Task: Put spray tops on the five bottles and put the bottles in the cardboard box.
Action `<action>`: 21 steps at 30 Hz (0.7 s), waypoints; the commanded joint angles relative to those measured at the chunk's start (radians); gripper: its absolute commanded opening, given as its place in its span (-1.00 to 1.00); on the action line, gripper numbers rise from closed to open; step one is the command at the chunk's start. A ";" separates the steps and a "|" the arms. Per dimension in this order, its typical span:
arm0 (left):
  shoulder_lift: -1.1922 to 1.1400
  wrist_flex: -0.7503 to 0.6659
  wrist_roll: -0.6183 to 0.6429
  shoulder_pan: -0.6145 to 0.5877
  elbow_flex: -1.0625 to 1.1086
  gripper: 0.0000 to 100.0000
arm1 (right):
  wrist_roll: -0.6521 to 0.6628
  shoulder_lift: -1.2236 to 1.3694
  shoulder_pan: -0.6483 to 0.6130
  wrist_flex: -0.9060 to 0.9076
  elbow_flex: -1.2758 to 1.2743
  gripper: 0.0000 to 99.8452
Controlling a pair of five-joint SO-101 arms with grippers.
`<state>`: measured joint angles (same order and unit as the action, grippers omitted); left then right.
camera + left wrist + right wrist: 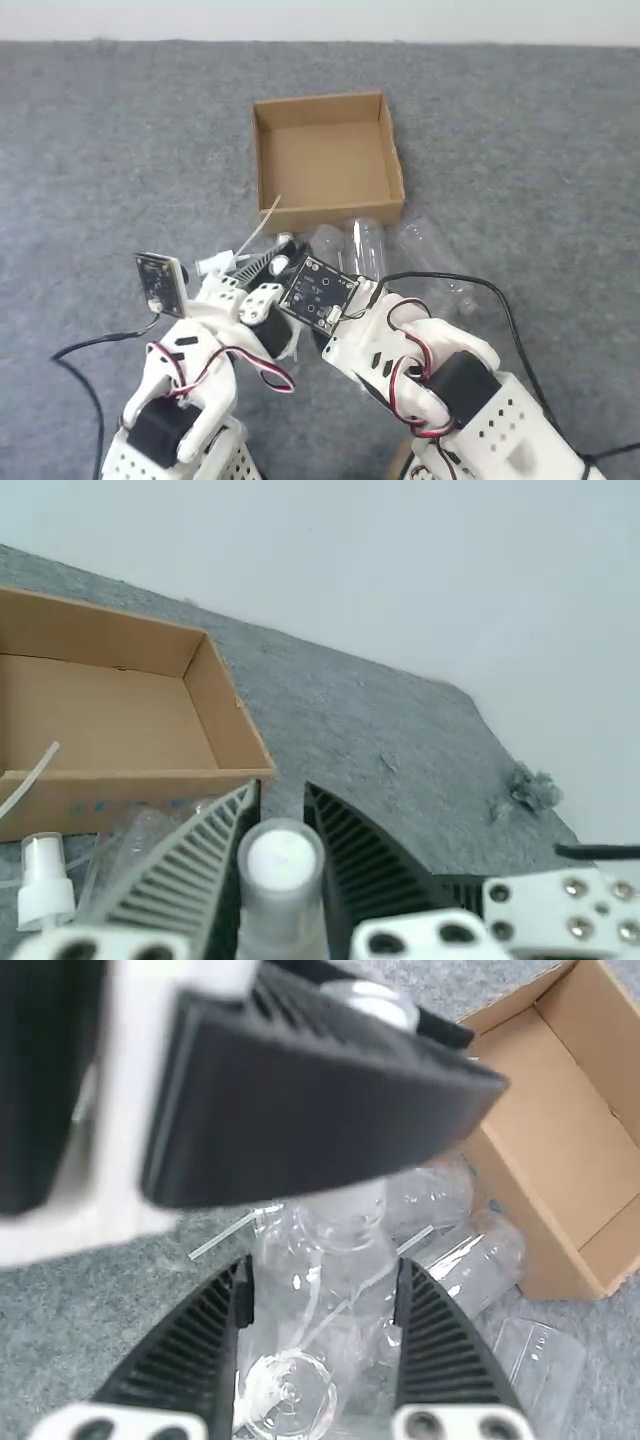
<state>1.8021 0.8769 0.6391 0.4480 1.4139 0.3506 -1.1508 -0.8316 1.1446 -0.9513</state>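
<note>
Overhead, the cardboard box (325, 160) sits open on the grey carpeted table (540, 150), at 12 o'clock from the two arms. Several loose bottles (366, 246) of clear plastic lie on their sides along the box's 6 o'clock wall, just beside it. At 7 o'clock of the box a white spray top (212, 266) lies on the table, its thin dip tube (258, 228) slanting toward the box's near corner. The left arm (180, 385) and the right arm (455, 395) lean in together, their wrists meeting between the spray top and the loose bottles. From the left wrist, the left hand (280, 798) is closed around the white, clear-capped spray top on a held bottle (282, 858), with one ribbed finger on each side of it. Another spray top stands near it, and the box lies beyond. From the right wrist, the right hand (322, 1270) clasps the held bottle's clear body, its two fingers pressed to opposite sides and the bottle's round base turned toward the camera. The left hand's black finger crosses over the neck, and the spray top's capped end pokes out past it. Beyond the held bottle, loose bottles lie on the table against the box's outer wall.
</note>
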 commanded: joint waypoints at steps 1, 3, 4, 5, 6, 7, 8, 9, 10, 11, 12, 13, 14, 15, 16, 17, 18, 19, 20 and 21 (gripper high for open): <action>0.015 -0.005 -0.015 0.028 -0.013 -0.98 | 0.005 -0.036 0.015 0.001 0.026 -0.86; 0.015 -0.005 -0.015 0.028 -0.013 -0.98 | 0.009 -0.035 0.015 0.001 0.026 -0.86; 0.015 -0.005 -0.015 0.028 -0.013 -0.98 | 0.009 -0.035 0.015 0.002 0.026 -0.86; 0.015 -0.005 -0.015 0.029 -0.013 -0.98 | 0.009 -0.035 0.015 0.002 0.026 -0.86; 0.015 -0.005 -0.015 0.031 -0.012 -0.98 | 0.009 -0.036 0.015 0.002 0.026 -0.86; 0.014 -0.002 -0.018 0.034 -0.012 -0.98 | 0.009 -0.038 0.015 0.005 0.026 -0.86; 0.014 0.002 -0.035 0.035 -0.012 -0.98 | 0.009 -0.042 0.015 0.013 0.026 -0.86; 0.012 0.003 -0.058 0.037 -0.010 -0.98 | 0.011 -0.042 0.013 0.018 0.028 -0.86; 0.012 0.003 -0.077 0.037 -0.010 -0.98 | 0.011 -0.042 0.013 0.021 0.028 -0.86; 0.012 0.003 -0.086 0.037 -0.010 -0.98 | 0.011 -0.042 0.013 0.022 0.028 -0.86; 0.011 0.003 -0.089 0.037 -0.007 -0.98 | 0.011 -0.042 0.013 0.022 0.028 -0.86; 0.011 -0.003 -0.092 0.038 0.004 -0.98 | 0.011 -0.042 0.013 0.022 0.028 -0.86; 0.012 -0.006 -0.094 0.046 0.016 -0.98 | 0.011 -0.042 0.013 0.022 0.028 -0.86; 0.014 -0.008 -0.095 0.058 0.021 -0.98 | 0.011 -0.042 0.013 0.022 0.028 -0.86; 0.014 -0.012 -0.100 0.063 0.025 -0.98 | 0.012 -0.042 0.013 0.022 0.028 -0.86; 0.014 -0.014 -0.114 0.068 0.025 -0.98 | 0.012 -0.044 0.012 0.024 0.028 -0.86; 0.014 -0.014 -0.126 0.069 0.025 -0.98 | 0.012 -0.044 0.012 0.024 0.028 -0.86; 0.014 -0.014 -0.133 0.071 0.027 -0.98 | 0.012 -0.044 0.012 0.024 0.028 -0.86; 0.014 -0.012 -0.135 0.071 0.027 -0.98 | 0.012 -0.044 0.012 0.024 0.028 -0.86; 0.014 -0.012 -0.135 0.071 0.027 -0.98 | 0.012 -0.044 0.012 0.024 0.028 -0.86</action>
<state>1.8021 0.8677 0.5240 0.5033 1.4385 0.3491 -1.1492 -0.8286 1.1707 -0.9544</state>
